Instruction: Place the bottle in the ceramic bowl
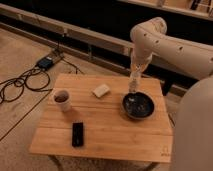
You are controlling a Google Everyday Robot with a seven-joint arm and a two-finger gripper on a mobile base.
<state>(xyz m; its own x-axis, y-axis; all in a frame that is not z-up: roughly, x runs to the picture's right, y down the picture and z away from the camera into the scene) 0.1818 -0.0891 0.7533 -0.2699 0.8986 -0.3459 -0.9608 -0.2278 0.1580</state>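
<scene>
Clamped on the bottle (133,81), the gripper (136,70) hangs at the end of the white arm (165,42), at about two o'clock from the table's centre. Its jaws are pressed together around the bottle's upper part, so the pale, slim bottle hangs upright with its base at the far rim of the ceramic bowl (138,106), seemingly just above it. Holding it from the top looks sensible: the bottom stays free to go down into the shallow dish without the fingers meeting the rim. The bowl, dark and glossy, sits at three o'clock on the table.

On the wooden table (110,135) a white mug (62,100) with dark contents stands at nine o'clock, well apart from the bowl. A pale sponge-like block (101,90) lies near twelve o'clock, and a flat black device (77,134) lies at seven o'clock. None of them is in the bottle's path.

Around the table the floor is pale carpet (22,125), with black cables (20,85) looping from a small box (45,63) at ten o'clock. Behind runs a long low ledge (75,32) against a dark background.
</scene>
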